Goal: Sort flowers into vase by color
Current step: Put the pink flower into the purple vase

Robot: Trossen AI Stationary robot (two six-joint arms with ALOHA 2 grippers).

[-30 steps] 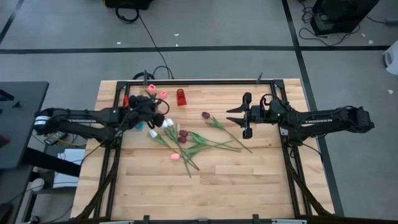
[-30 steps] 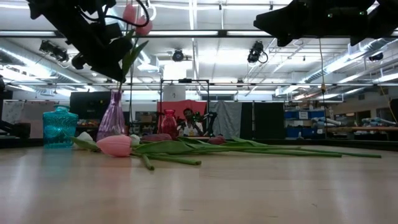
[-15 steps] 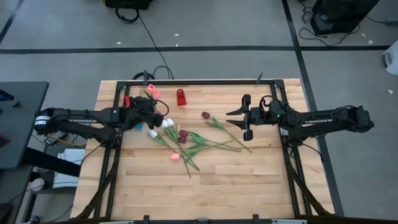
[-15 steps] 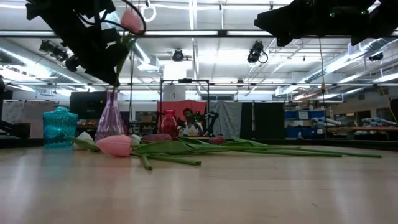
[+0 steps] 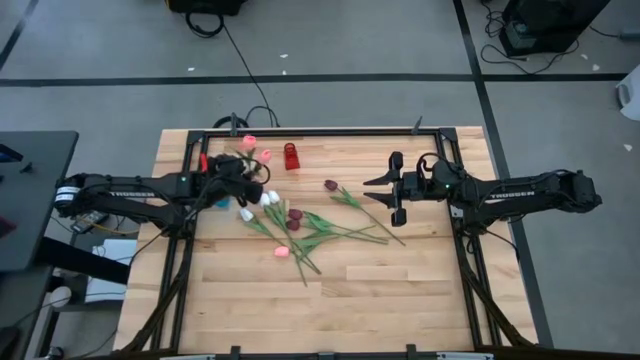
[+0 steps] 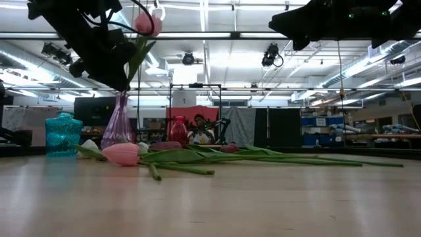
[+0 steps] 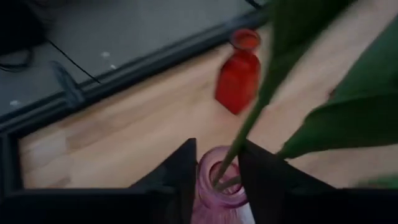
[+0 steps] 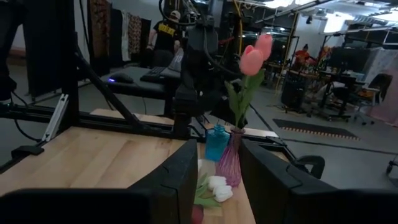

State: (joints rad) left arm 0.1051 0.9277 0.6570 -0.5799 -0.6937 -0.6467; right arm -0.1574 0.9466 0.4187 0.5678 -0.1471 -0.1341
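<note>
Two pink tulips (image 8: 252,59) stand in the pink vase (image 8: 231,165), their heads (image 5: 248,143) beside my left arm. My left gripper (image 7: 217,163) hangs open just above the vase mouth (image 7: 217,186). One green stem (image 7: 249,121) passes between its fingers and down into the vase. The other tulips (image 5: 300,225), white, maroon and one pink (image 5: 281,251), lie in a loose pile mid-table. My right gripper (image 5: 397,187) waits open above the table's right part, clear of the flowers. My left gripper has one finger (image 7: 180,180) on either side of the pink tulip's stem (image 7: 227,165) just above the vase mouth. The gap is wider than the stem. I cannot tell whether either finger touches it.
A red vase (image 5: 290,156) stands near the far edge, right of the pink vase. A teal jar (image 6: 64,133) stands on the pink vase's other side. Bare wood lies along the near edge. A dark frame (image 5: 320,131) borders the table.
The two pink tulip heads over the pink vase have swayed a little to one side and back. The pile on the table lies as before.
</note>
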